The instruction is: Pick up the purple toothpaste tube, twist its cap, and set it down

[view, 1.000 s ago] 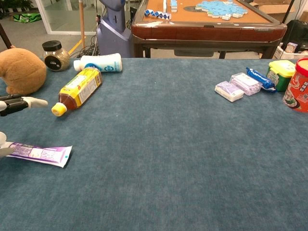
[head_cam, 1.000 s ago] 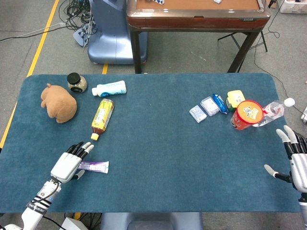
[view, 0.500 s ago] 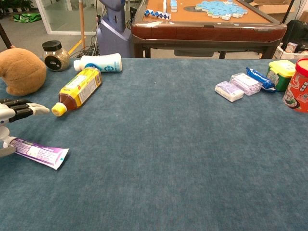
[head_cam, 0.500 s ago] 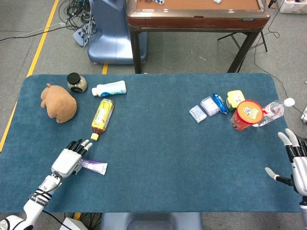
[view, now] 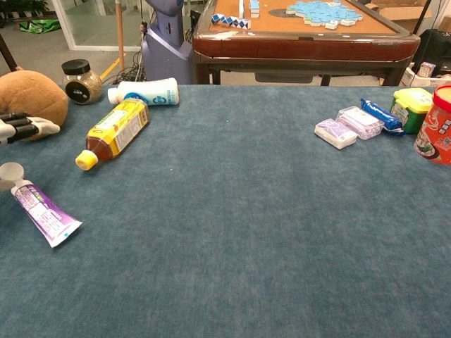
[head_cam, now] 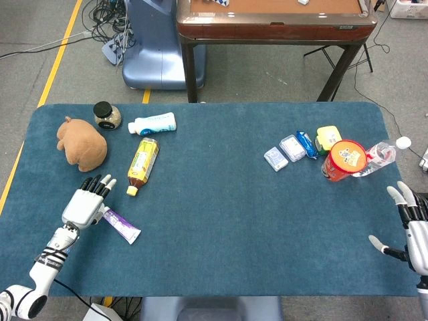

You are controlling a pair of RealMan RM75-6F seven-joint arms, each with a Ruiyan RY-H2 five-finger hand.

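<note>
Blue felt-covered table (head_cam: 221, 227) w/ rounded corners, on a grey floor; yellow floor line (head_cam: 59, 55) at far left, tangle of black cables (head_cam: 107, 13) beyond it, a blue-grey machine base (head_cam: 155, 47) behind the table edge, and a brown wooden game table (head_cam: 274, 20) w/ dark legs further back.

Left to right: left robot hand (head_cam: 85, 204) near the front-left, fingers spread and straight, nothing in it. Just beside its thumb side lies the purple toothpaste tube (head_cam: 121, 225), flat on the table, white cap end toward the hand; touching or not – can't tell. Brown plush toy (head_cam: 83, 143) behind, then a small black-lidded glass jar (head_cam: 106, 115), a white plastic bottle w/ blue label (head_cam: 153, 123) on its side, and a yellow-labelled tea bottle (head_cam: 142, 163) lying down, yellow cap toward the front.

Vs 1 s ago: tube has swung round, tail now pointing front-right instead of lying crosswise; left robot hand has shifted back and leftward. Other items unchanged.

Right cluster: two clear plastic-wrapped tissue packs (head_cam: 284, 153), blue snack packet (head_cam: 307, 144), yellow-lidded green tub (head_cam: 328, 138), red cylindrical snack cup (head_cam: 344, 160), clear crumpled plastic bottle (head_cam: 377, 157) lying beside it. Contents of tub and cup not visible; jar holds sth grainy. Right robot hand (head_cam: 413, 227) at far-right edge, fingers apart, empty.
</note>
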